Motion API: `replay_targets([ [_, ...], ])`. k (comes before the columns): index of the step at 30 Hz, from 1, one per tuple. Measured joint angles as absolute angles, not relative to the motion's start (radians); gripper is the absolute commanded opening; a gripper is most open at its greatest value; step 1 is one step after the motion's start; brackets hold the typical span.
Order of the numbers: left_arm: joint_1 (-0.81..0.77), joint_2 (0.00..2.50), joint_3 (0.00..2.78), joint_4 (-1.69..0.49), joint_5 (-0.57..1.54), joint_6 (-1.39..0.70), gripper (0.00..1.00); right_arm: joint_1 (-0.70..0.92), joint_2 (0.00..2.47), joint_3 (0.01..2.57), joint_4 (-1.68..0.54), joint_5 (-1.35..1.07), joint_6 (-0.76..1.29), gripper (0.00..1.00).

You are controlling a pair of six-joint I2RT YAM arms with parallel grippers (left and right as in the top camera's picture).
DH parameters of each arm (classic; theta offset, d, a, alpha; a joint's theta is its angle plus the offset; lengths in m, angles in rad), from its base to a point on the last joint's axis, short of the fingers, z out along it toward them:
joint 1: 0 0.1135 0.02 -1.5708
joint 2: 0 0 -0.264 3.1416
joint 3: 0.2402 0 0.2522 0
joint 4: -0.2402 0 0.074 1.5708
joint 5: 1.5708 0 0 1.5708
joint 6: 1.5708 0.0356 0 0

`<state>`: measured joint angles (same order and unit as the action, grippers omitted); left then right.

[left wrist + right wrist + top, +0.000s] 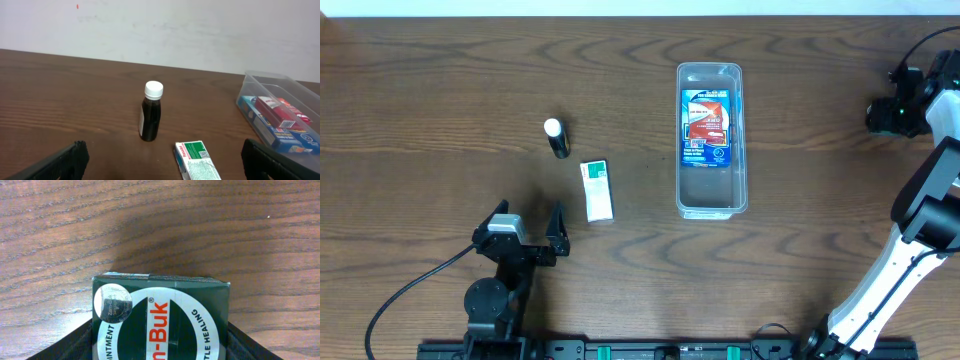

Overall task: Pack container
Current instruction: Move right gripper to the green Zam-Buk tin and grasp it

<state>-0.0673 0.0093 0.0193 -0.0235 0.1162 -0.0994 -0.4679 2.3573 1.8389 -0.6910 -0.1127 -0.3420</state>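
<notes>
The clear plastic container (pixel 711 140) lies right of centre on the table and holds a blue and red box (pixel 707 127); it also shows in the left wrist view (pixel 260 82). A dark bottle with a white cap (pixel 557 137) stands upright left of it, also in the left wrist view (pixel 151 117). A green and white box (pixel 597 190) lies flat near the bottle, also in the left wrist view (pixel 197 161). My left gripper (pixel 530 228) is open and empty, just short of the green and white box. My right gripper (pixel 898 105) is at the far right edge, closing on a dark green Zam-Buk box (pixel 161 317).
The left arm's base and cable (pixel 420 290) sit at the front left. The right arm's white links (pixel 910 230) run along the right edge. A pale wall stands behind the table in the left wrist view.
</notes>
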Motion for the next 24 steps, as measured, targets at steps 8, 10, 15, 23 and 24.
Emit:
replay_targets([
  [8,-0.067,0.009,0.02,-0.023,0.117,-0.099,0.98,-0.467,2.365,1.873,-0.756,-0.11,-0.302,0.59],
  [10,-0.067,0.009,0.019,-0.023,0.117,-0.099,0.98,-0.467,2.371,1.906,-0.799,-0.114,-0.292,0.55],
  [15,-0.067,0.009,0.019,-0.023,0.116,-0.099,0.98,-0.459,2.379,2.062,-0.95,-0.17,-0.25,0.51],
  [23,-0.067,0.009,0.019,-0.023,0.116,-0.099,0.98,-0.407,2.379,2.254,-1.137,-0.315,-0.197,0.5],
  [24,-0.067,0.009,0.019,-0.023,0.116,-0.099,0.98,-0.397,2.379,2.267,-1.166,-0.332,-0.194,0.5],
])
